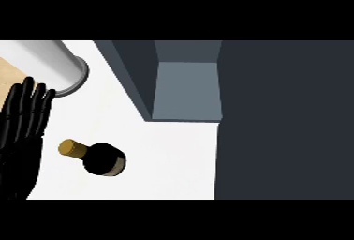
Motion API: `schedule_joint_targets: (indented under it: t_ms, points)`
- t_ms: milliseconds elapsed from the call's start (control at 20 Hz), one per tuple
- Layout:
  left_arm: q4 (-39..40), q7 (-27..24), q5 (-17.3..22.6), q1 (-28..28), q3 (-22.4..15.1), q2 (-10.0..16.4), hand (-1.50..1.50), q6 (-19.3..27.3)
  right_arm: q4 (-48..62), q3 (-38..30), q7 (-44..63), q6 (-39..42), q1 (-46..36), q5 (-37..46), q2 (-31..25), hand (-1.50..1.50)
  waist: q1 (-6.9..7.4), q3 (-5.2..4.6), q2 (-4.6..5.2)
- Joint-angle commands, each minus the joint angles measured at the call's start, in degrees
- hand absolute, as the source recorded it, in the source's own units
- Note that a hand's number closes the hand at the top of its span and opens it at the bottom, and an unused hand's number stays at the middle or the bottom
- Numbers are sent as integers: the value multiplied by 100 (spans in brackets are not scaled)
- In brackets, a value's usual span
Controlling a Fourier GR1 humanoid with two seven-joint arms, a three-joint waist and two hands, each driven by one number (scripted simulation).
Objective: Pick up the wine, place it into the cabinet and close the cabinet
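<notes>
Closest to you is the left hand (19, 140), coming up along the view's left edge, fingers straight, side by side and pointing away from the robot. It holds nothing and touches nothing you can see; it is at rest. You won't find the right hand anywhere in this view.

Just to the right of that hand, level with its palm and apart from it, is the wine (100, 159). It is a dark bottle on the white counter (166, 159), seen from almost straight above and apparently upright, its gold cap (71, 148) on the side nearest the hand.

Past the fingertips, a little to their right, you see a white cylinder (52, 61) with a grey rim, close to the fingers.

Farther right of the hand, beyond the bottle and well apart from it, the dark cabinet (187, 89) shows an open grey-blue compartment. A broad dark surface (283, 122) fills everything right of it; you cannot tell whether that is a door or the cabinet's top.
</notes>
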Motion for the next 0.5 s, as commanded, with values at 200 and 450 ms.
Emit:
schedule_joint_targets:
  t_ms: [200, 450]
  points:
    - [387, 929, -175, -1209, -630, -221, -150, 79, -499, 339, -207, 14, 708, 92, 266, -150, -200, -67, -50]
    - [401, 2047, 601, -1277, -1171, -544, -150, 553, -1031, 1422, 433, 1088, 1197, -689, -43, -150, -263, -62, -77]
